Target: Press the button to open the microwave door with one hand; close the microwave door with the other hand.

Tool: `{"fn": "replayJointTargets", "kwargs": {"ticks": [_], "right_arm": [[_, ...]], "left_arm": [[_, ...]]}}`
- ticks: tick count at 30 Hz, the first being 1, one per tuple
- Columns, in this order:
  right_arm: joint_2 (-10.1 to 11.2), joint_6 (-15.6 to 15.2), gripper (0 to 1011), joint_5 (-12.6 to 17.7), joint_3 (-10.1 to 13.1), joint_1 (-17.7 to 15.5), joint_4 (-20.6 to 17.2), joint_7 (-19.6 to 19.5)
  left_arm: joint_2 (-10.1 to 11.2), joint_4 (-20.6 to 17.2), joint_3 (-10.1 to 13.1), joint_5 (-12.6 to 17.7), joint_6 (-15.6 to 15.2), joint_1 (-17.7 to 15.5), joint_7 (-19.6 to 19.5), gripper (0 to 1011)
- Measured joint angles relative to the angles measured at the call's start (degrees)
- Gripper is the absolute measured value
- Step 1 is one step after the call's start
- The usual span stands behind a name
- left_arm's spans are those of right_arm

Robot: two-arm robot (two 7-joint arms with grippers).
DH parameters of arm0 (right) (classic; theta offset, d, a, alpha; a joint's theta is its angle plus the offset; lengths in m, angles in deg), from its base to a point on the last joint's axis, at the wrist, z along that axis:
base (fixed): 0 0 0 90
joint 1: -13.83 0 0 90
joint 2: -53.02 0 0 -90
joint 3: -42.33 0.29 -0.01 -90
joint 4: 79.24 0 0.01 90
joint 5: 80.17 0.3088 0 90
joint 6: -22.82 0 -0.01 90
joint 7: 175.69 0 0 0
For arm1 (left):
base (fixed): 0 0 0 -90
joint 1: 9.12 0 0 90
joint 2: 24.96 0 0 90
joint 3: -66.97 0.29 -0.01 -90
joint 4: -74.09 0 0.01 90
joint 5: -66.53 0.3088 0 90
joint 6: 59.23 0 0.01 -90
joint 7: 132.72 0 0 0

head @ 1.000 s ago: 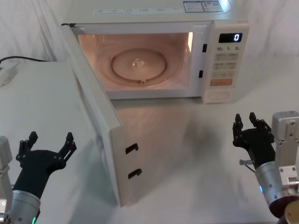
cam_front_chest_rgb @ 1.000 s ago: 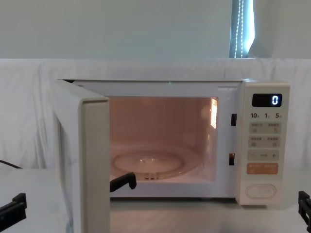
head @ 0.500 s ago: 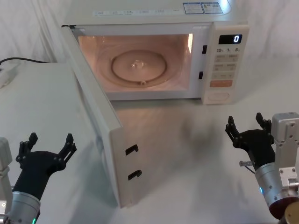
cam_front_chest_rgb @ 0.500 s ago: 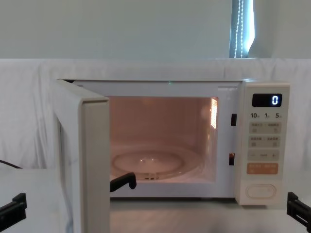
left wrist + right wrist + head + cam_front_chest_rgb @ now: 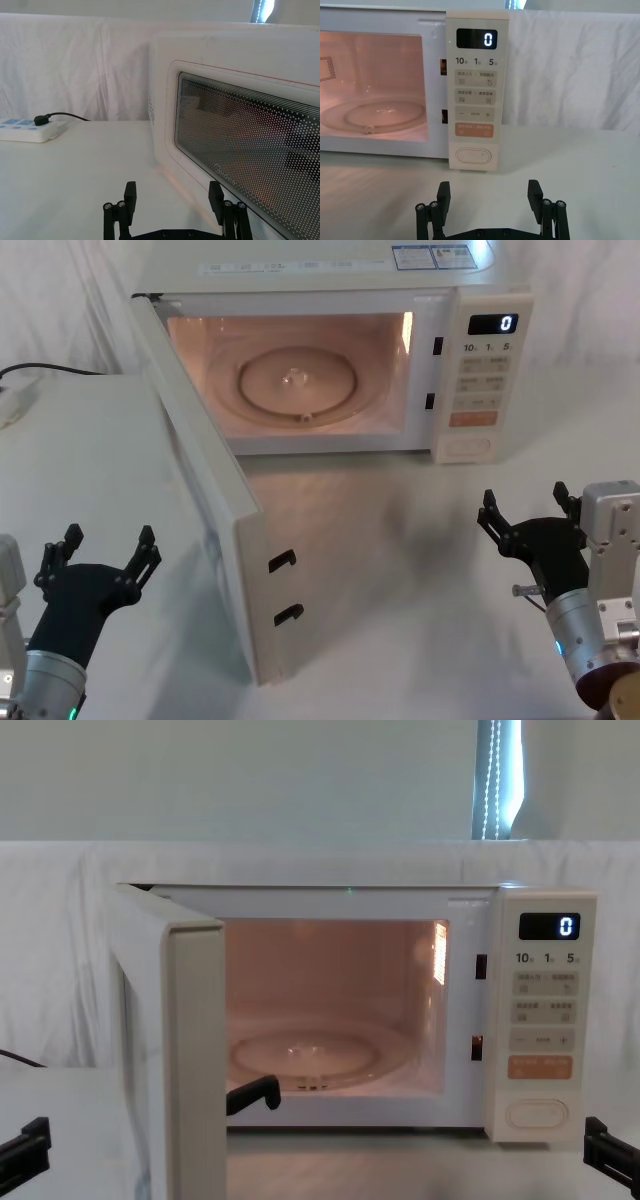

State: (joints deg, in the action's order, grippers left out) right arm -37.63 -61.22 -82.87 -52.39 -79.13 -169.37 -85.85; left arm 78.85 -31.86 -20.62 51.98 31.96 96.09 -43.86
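The cream microwave door (image 5: 200, 475) stands swung wide open toward me, its latch edge (image 5: 270, 590) nearest; in the left wrist view its dark glass window (image 5: 250, 145) is close ahead and to one side. The wide cream button (image 5: 467, 447) sits at the bottom of the control panel (image 5: 472, 156), also low on the panel in the chest view (image 5: 537, 1113). My left gripper (image 5: 108, 540) hovers open and holding nothing on the outer side of the door (image 5: 172, 192). My right gripper (image 5: 527, 510) is open and holding nothing, a short way in front of the panel (image 5: 489, 192).
The lit cavity holds a glass turntable (image 5: 297, 380). An orange key (image 5: 474, 130) lies just above the button. A power strip (image 5: 27, 131) and its black cable (image 5: 40, 367) lie at the table's far left. The table (image 5: 400, 570) is bare between door edge and right gripper.
My right gripper's fingers have spread somewhat wider apart. The left gripper and the door have stayed about where they were.
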Motion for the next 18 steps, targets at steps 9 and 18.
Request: {"fn": "replayJointTargets", "kwargs": {"ticks": [9,18], "right_arm": [[0.0,0.0,1002,0.0,0.0,0.0,0.0,0.0],[0.0,0.0,1002,0.0,0.0,0.0,0.0,0.0]], "left_arm": [[0.0,0.0,0.0,0.0,0.0,0.0,0.0,733],[0.0,0.0,0.0,0.0,0.0,0.0,0.0,397]]}}
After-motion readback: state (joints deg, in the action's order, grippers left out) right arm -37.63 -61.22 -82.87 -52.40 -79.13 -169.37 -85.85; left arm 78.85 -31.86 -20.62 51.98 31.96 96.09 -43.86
